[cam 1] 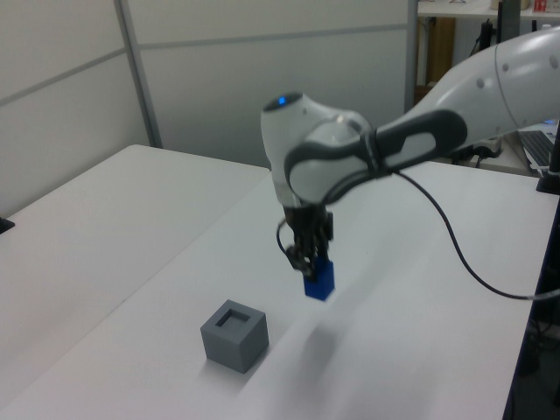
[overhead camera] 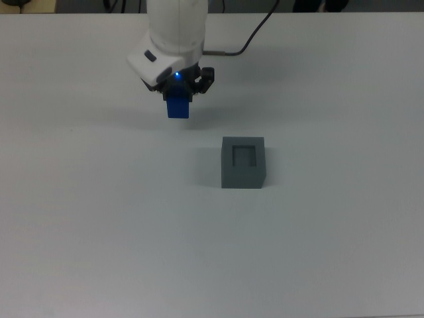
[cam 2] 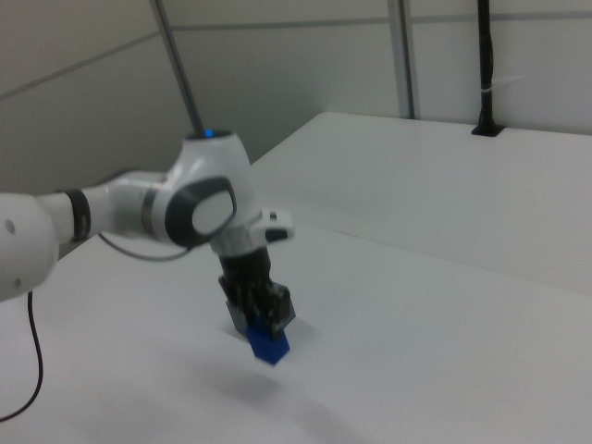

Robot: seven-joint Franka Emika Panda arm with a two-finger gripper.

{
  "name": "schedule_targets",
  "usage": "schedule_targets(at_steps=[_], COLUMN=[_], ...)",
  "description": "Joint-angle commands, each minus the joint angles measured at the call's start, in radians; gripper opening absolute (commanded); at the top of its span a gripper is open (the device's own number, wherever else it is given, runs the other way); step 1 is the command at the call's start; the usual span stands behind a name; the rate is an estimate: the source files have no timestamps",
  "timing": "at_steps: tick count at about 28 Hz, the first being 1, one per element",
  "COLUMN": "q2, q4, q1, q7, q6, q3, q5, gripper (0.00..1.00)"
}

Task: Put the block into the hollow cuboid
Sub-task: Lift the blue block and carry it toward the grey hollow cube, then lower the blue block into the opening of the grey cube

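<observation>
The two-finger gripper (cam 1: 312,265) pinches the small bright-blue block (cam 1: 318,281) and holds it above the white table (overhead camera: 99,218), its shadow beneath. The matte grey hollow cuboid (overhead camera: 243,162) with its square recess stands apart toward the top view's lower right, with nothing between them. No writing is legible; a black cable (cam 1: 455,254) trails from the arm.

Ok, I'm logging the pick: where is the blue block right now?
The blue block is held in the gripper, lifted clear of the table. In the left view it hangs up and to the right of the hollow cuboid.

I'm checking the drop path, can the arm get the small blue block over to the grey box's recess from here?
Probably yes: the small blue block hangs lifted in the tool, and bare table lies between it and the grey box.
</observation>
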Motion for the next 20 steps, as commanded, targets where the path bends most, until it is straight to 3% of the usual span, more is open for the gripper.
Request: schedule_targets(at_steps=[1, 8, 11, 16, 20], q2=[0.031, 0.157, 0.193, 0.238, 0.255], q4=[0.155, 0.330, 0.356, 0.371, 0.370], q1=[-0.004, 0.045, 0.073, 0.151, 0.179], q7=[-0.026, 0.008, 0.034, 0.042, 0.080], q6=[-0.052, -0.046, -0.038, 0.009, 0.060], q3=[-0.004, -0.007, -0.012, -0.055, -0.067], q5=[0.058, 0.061, 0.059, 0.064, 0.099], gripper=[0.31, 0.31, 0.31, 0.31, 0.31])
